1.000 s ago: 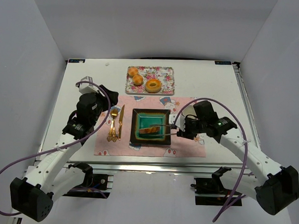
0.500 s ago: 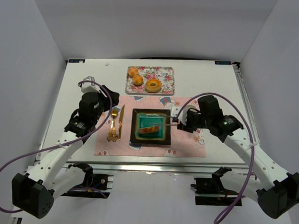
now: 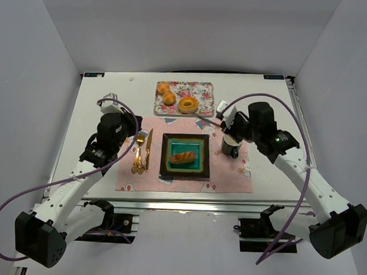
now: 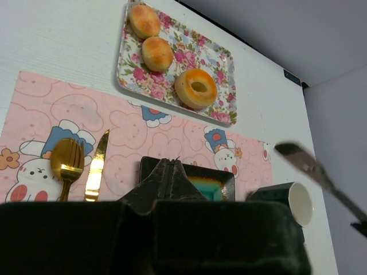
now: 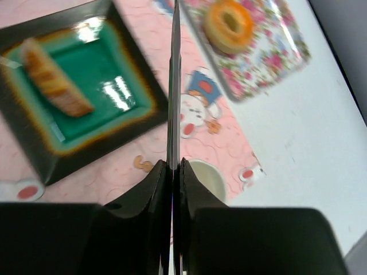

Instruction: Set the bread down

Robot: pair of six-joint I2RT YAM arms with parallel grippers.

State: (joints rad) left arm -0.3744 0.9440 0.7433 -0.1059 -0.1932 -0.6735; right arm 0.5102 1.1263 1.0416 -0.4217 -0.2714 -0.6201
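Observation:
The bread [image 3: 184,157], a small brown scored roll, lies by itself on the teal square plate [image 3: 168,142]; the right wrist view shows it [image 5: 54,83] lying diagonally on that plate [image 5: 123,86]. My right gripper [image 3: 227,120] hovers above the cup, right of the plate and clear of the bread. It [image 5: 173,165] is shut on thin metal tongs [image 5: 174,69], whose blades are pressed together. My left gripper [image 3: 128,118] sits left of the plate near the cutlery; it [image 4: 168,163] is shut with nothing in it.
A floral tray [image 3: 205,90] at the back holds two round buns [image 3: 166,93] and a doughnut [image 3: 187,105]. A gold fork [image 3: 137,155] and knife [image 3: 148,148] lie on the pink placemat [image 3: 230,176]. A dark cup [image 3: 230,145] stands right of the plate.
My right gripper has pulled back from the plate, up and toward the back, with the tongs squeezed together; the bread stays on the plate. The left gripper has shut.

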